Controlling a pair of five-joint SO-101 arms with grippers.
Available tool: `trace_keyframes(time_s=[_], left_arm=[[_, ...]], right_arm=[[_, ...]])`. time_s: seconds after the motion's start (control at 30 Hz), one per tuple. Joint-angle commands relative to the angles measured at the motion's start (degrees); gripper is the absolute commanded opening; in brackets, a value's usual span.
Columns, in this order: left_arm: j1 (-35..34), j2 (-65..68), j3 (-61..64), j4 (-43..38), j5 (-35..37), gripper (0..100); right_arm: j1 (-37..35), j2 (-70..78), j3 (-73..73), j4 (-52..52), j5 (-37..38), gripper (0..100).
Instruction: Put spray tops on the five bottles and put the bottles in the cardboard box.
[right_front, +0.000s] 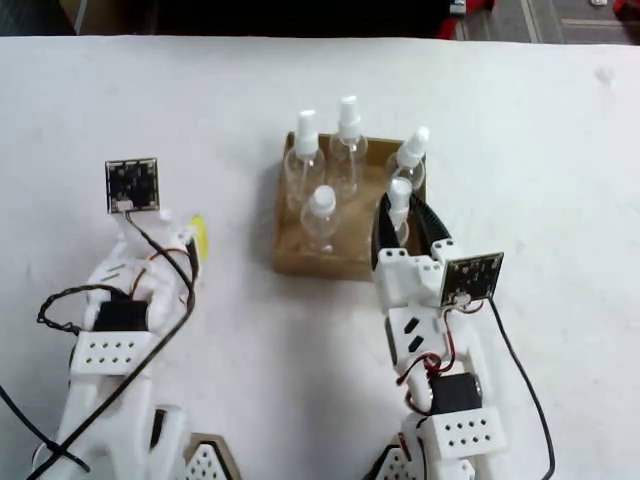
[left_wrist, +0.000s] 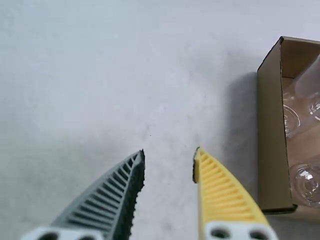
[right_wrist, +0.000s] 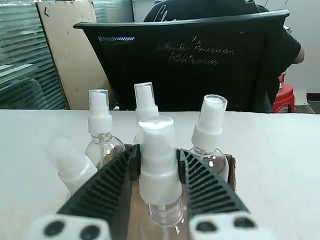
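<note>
The cardboard box (right_front: 290, 262) sits mid-table with five clear bottles standing in it, all with white spray tops. My right gripper (right_front: 399, 203) reaches over the box's near right corner. In the right wrist view its black fingers (right_wrist: 112, 187) press both sides of the spray top of the nearest bottle (right_wrist: 157, 155). Three more bottles (right_wrist: 145, 102) stand behind it and one (right_wrist: 70, 162) close beside it. My left gripper (left_wrist: 169, 157) hangs open over bare table to the left of the box (left_wrist: 270, 130), with nothing between its grey and yellow fingers.
White table surface lies all around the box. Past the table's far edge stand a black mesh chair (right_wrist: 185, 60) and a leaning cardboard sheet (right_wrist: 70, 55). Both arm bases sit at the near edge.
</note>
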Motion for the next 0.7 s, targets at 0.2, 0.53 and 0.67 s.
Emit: trace_keyframes(time_s=[0.2,0.53,0.67], left_arm=[[0.7,-0.9,-0.5,-1.2,-0.5,15],[0.7,-0.9,-0.5,-1.3,-0.5,15],[0.7,-0.9,-0.5,-1.3,-0.5,15]], right_arm=[[-0.8,-0.7,-0.4,0.1,0.9,18.4],[-0.8,-1.1,-2.9,0.2,0.9,19.1],[-0.4,-1.2,-12.9,7.3,0.6,19.1]])
